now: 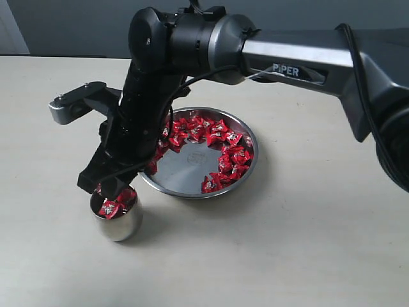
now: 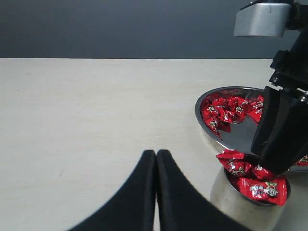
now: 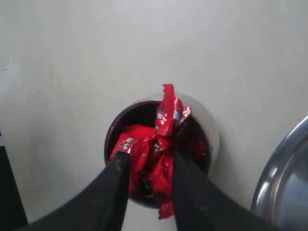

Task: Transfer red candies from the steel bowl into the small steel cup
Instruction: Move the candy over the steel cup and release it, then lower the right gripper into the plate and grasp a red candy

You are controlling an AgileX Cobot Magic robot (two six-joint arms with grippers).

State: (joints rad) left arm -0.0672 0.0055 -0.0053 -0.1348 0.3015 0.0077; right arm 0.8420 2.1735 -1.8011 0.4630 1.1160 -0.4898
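The left end effector (image 2: 156, 161) is closed and empty. The small polished steel cup (image 1: 120, 229) holds heaped red foil-wrapped candies (image 1: 110, 208). The right end effector (image 3: 149, 166) hangs at its mouth, fingers parted, gripping nothing. Just right, more candies lie in the wide shallow steel bowl (image 1: 185, 169).

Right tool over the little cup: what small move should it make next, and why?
Probably lift straight up. The right tool stands open just above the small steel cup, red candies already lie heaped inside it, and many more wait in the steel bowl.
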